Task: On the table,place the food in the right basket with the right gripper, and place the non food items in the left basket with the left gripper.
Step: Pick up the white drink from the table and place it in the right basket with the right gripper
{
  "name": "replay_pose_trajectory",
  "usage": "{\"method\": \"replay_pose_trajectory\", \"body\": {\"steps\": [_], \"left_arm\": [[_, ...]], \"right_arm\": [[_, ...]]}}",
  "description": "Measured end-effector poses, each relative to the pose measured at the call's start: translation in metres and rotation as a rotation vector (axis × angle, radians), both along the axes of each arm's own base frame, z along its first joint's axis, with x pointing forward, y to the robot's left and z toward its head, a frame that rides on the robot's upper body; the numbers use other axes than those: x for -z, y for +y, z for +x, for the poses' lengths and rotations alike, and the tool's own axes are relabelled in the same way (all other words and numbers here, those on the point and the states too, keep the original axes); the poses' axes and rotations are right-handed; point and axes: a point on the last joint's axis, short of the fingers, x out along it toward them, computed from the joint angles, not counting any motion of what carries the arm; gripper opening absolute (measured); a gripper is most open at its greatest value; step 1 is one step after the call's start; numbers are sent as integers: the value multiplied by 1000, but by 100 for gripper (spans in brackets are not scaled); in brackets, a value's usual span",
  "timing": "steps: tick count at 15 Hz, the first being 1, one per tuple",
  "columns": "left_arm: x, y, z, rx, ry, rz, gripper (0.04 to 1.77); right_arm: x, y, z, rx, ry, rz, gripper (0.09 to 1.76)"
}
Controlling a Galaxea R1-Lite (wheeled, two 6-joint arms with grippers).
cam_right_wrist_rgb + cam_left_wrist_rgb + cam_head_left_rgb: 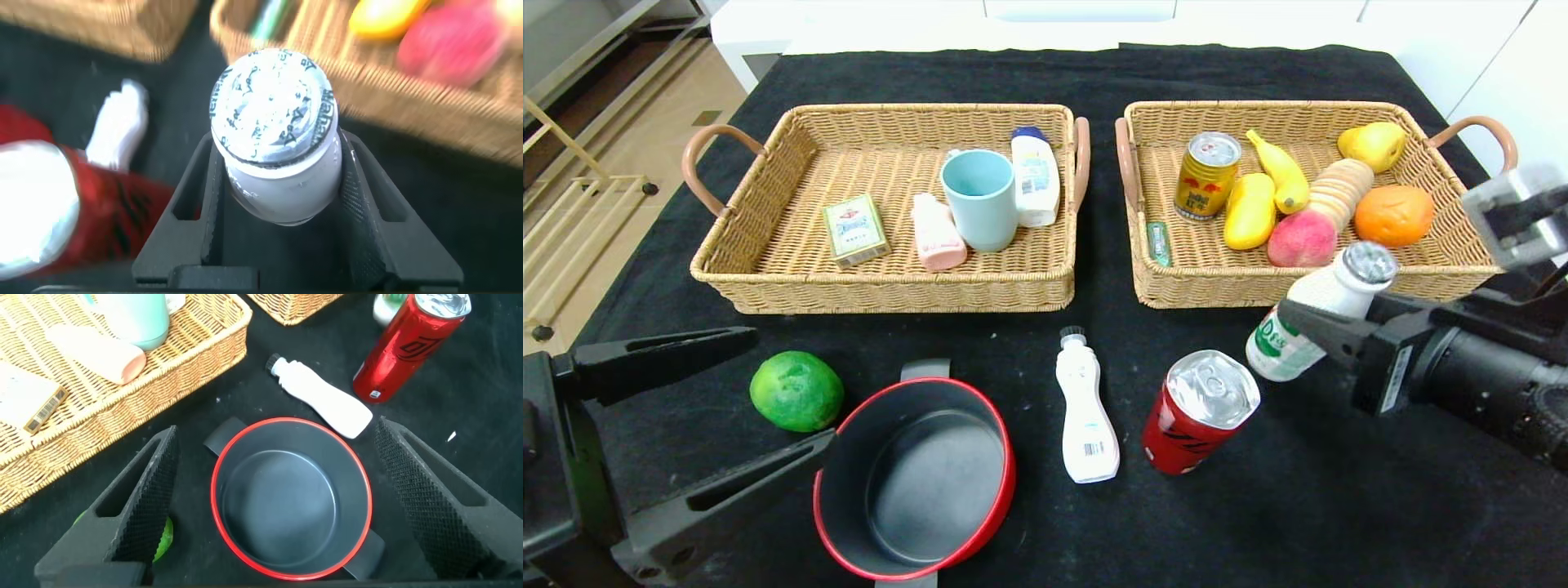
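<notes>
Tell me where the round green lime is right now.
In the head view, the round green lime sits on the black tablecloth at front left, just left of the red-rimmed pot, between the open left end effector's fingers.

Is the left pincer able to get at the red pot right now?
Probably yes. The left pincer is open and hangs to the left of the red pot, its fingers pointing towards it, and nothing lies between them. The lime and white bottle sit off to the sides.

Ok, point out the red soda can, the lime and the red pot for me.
red soda can [1199, 412], head view, on its red side.
lime [796, 390], head view, middle of its green skin.
red pot [288, 506], left wrist view, its dark inner floor.
</notes>
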Motion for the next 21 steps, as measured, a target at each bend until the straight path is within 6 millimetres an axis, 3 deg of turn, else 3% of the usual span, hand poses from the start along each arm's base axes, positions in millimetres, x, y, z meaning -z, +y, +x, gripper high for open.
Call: {"method": "replay_pose_trajectory", "body": {"steps": [5, 11, 21], "left_arm": [[1, 0, 1, 0, 6, 3, 172], [2, -1, 2, 0, 10, 4, 172], [4, -1, 3, 2, 22, 9, 172]], "right_arm": [[-42, -6, 9, 47, -121, 79, 87], [-73, -18, 51, 149, -205, 112, 87], [-72, -57, 123, 333, -297, 131, 87]]}}
